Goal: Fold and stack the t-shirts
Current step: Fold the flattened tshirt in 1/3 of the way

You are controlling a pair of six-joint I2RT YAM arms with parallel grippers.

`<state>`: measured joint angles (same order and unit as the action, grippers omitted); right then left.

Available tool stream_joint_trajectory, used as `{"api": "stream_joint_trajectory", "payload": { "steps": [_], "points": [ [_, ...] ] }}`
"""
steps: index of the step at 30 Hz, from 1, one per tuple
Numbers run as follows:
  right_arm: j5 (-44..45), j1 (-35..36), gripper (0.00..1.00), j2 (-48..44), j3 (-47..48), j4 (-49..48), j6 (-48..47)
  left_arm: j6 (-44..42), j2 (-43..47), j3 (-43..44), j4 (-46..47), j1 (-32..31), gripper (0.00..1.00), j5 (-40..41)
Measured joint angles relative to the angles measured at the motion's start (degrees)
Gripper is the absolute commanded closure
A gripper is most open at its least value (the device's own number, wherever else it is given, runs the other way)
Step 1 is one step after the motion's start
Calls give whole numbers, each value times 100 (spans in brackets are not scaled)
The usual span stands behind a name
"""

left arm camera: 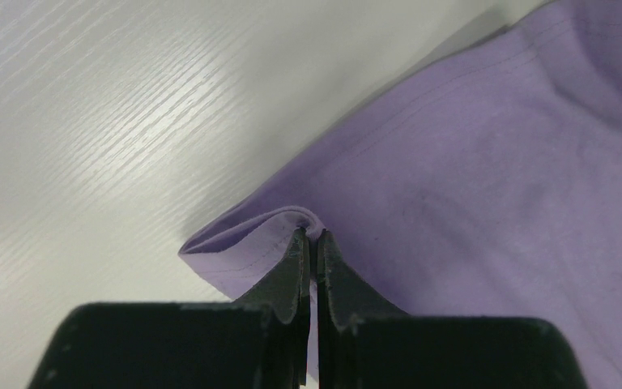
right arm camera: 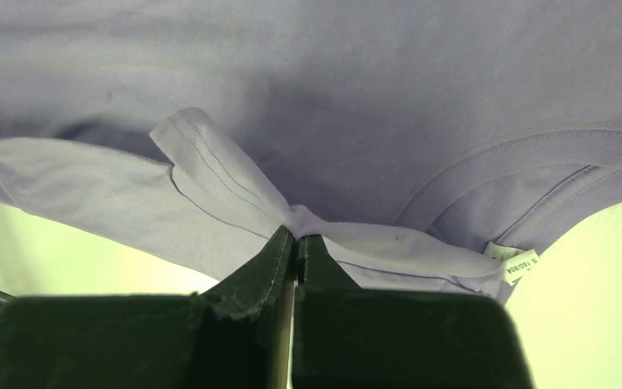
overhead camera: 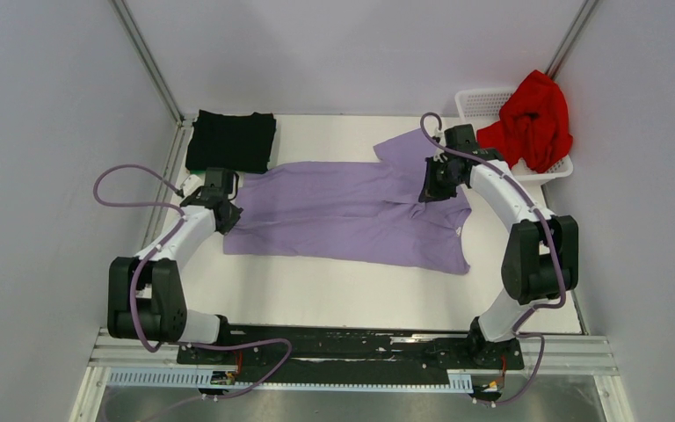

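The lavender t-shirt (overhead camera: 352,211) lies partly folded lengthwise on the worktop (overhead camera: 343,294) with its long axis running from side to side, so it stretches directly between the two arms. The left tool (left arm camera: 312,235) is fully closed and pinches a small fold of the hem edge at the left end of the shirt. The right tool (right arm camera: 296,237) is also fully closed and holds a bunch of cloth just beside the neck opening, near the size label (right arm camera: 517,262), at the right end. Each arm is therefore nearest to its own end, and the body of the shirt lies between them. I judge that the coming fold depends on both tools moving together across this axis. The black t-shirt (overhead camera: 230,141) lies folded at the far left, and the red t-shirt (overhead camera: 534,119) is heaped in the white basket (overhead camera: 479,98) at the far right.
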<state>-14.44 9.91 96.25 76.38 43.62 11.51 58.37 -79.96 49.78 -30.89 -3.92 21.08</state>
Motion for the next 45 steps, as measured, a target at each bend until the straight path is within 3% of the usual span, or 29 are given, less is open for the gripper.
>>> {"api": "stream_joint_trajectory", "payload": {
  "steps": [6, 13, 15, 16, 17, 18, 19, 20, 22, 24, 25, 26, 27, 29, 32, 38, 42, 45],
  "points": [
    [-81, -9, 100, -9, 0, -15, -208, -24, 354, -352, 367, 2, 97, -9],
    [-223, -9, 97, 22, 76, -61, -470, -42, 166, -262, 431, 4, 96, 9],
    [-245, -9, 95, 125, 225, -63, -599, -37, 22, -197, 431, 7, 85, 39],
    [-273, -9, 94, 203, 317, -70, -697, -37, -44, -168, 424, 11, 74, 52],
    [-310, -9, 92, 310, 433, -83, -831, -33, -107, -140, 415, 17, 68, 63],
    [-339, -9, 88, 444, 566, -96, -977, -28, -166, -118, 413, 22, 50, 81],
    [-348, -9, 78, 608, 717, -103, -1121, -33, -208, -101, 393, 28, 37, 90],
    [-330, -9, 63, 787, 890, -107, -1257, -72, -243, -81, 385, 35, 10, 98],
    [-111, -9, 46, 1222, 1344, -96, -1526, -79, -284, -9, 354, 52, 1, 109],
    [267, -9, 33, 1622, 1818, -101, -1637, -114, -267, 122, 297, 70, 0, 111],
    [457, -9, 22, 1751, 2009, -114, -1641, -133, -240, 203, 271, 74, 0, 116],
    [732, -7, 4, 1838, 2168, -146, -1639, -173, -175, 308, 234, 74, 0, 114],
    [903, -2, 0, 1840, 2194, -160, -1576, -210, -81, 385, 216, 74, 0, 109],
    [1213, 20, 0, 1676, 2114, -247, -1405, -334, 221, 481, 188, 74, 0, 44],
    [1244, 48, 0, 835, 1113, -750, -949, -555, 750, 496, 195, 81, 0, -284],
    [-63, 308, 0, -1263, -1322, -1606, 131, -914, 1305, -308, 968, 90, 0, -1674],
    [-79, 706, 4, -1298, -1871, -1845, 341, -1003, 1029, -966, 1364, 90, 0, -2428],
    [317, 892, 18, -1054, -1939, -1875, 269, -1075, 682, -1202, 1506, 90, 0, -2704]
  ]
}}
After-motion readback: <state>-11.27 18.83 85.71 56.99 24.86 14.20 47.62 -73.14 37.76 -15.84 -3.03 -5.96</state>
